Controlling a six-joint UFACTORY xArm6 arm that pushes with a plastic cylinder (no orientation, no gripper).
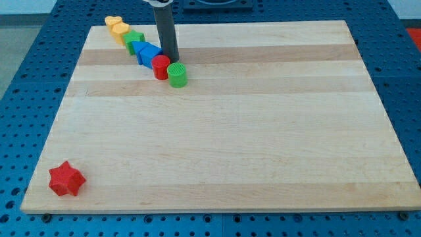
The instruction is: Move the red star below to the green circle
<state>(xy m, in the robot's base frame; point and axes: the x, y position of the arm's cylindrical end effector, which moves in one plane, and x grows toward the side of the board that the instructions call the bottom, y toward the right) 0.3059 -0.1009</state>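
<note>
The red star lies near the board's bottom-left corner. The green circle, a short upright cylinder, stands near the view's top, left of centre. My tip is at the end of the dark rod, just above the green circle and right next to the red cylinder. The red star is far from my tip, down at the view's lower left.
A diagonal row of blocks runs from the top left to the green circle: a yellow heart, a yellow block, a green block, two blue blocks, then the red cylinder. The wooden board lies on a blue pegboard table.
</note>
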